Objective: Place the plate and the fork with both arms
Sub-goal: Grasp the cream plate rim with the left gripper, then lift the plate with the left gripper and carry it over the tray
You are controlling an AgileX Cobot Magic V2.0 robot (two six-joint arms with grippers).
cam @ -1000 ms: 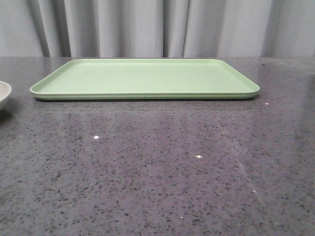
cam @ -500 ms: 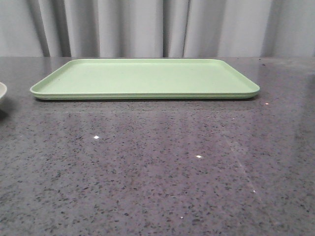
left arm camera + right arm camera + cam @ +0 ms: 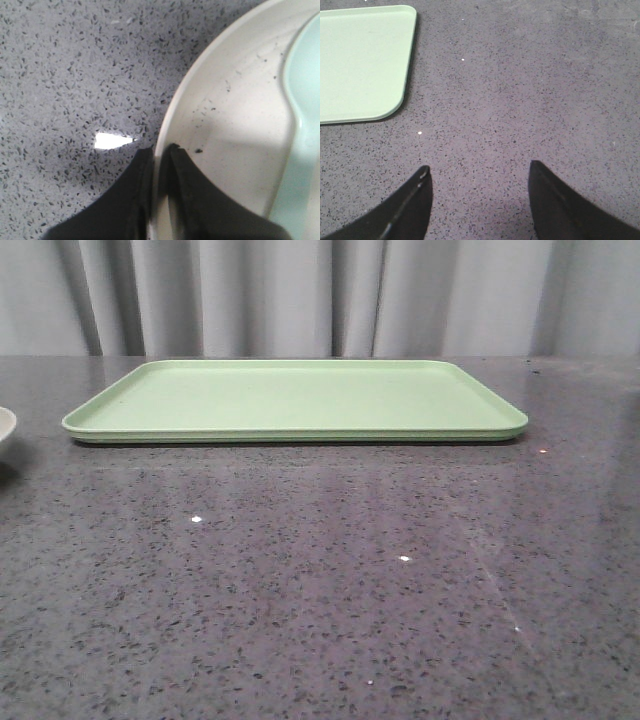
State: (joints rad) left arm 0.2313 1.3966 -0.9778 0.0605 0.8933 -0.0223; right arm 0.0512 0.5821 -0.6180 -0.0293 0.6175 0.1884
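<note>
Your left hand (image 3: 159,172) is clamped on the rim of the plate (image 3: 235,130), one finger outside the edge and one inside, with the pale rim pinched between them. In the front view only a sliver of that plate (image 3: 5,430) shows, well left of the green tray (image 3: 300,398), and it has barely shifted over the last second, so the plate is not yet lifted and a real hold on it is still to be shown. That reads as the grip still closing, early in the job, with the carry to the tray yet to come.

A pale blue spoon (image 3: 300,125) lies inside the plate, near the centre. Watch it, because tilting the plate could send it sliding.

Your right hand (image 3: 479,200) hangs over bare counter (image 3: 530,100) with its fingers wide apart and nothing between them, just off the near right corner of the tray (image 3: 365,60). The fork is nowhere in any view, so you will have to find it before that hand has work to do. The tray sits flat with nothing on it, ready to take both.
</note>
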